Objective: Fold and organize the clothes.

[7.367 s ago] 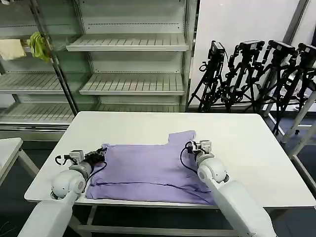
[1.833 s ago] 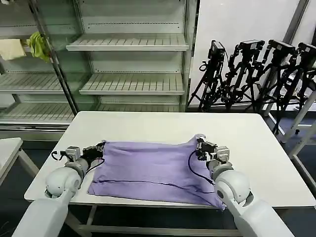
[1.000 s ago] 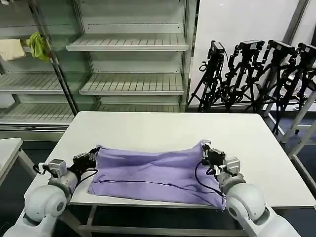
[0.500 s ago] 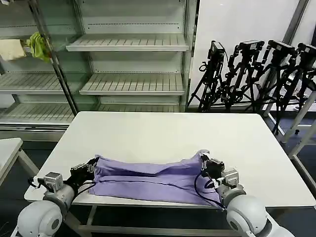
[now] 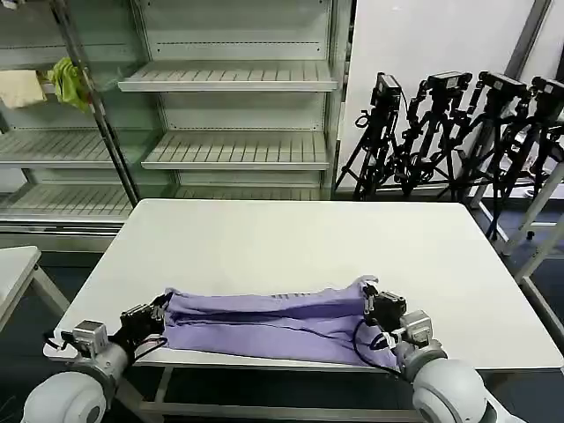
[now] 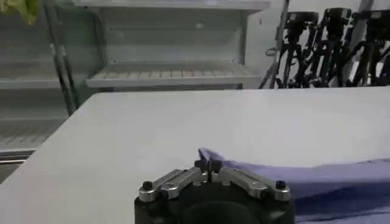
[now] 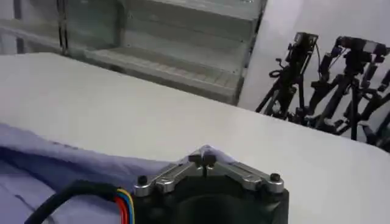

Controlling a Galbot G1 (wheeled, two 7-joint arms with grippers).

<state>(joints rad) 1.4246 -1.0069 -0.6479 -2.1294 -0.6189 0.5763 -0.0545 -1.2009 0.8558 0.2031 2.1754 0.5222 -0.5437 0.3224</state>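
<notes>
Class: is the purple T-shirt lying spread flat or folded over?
Folded over: the T-shirt forms a narrow doubled band at the table's near edge, each end pinched by a pincer.

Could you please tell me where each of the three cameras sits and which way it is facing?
Head view: high on the robot, looking forward and down at the white table; both arms show, left tool and right tool shut on the T-shirt.
Left wrist view: behind the left tool, facing the shelves.
Right wrist view: behind the right tool, facing the tripods.
All share the T-shirt and table.
</notes>
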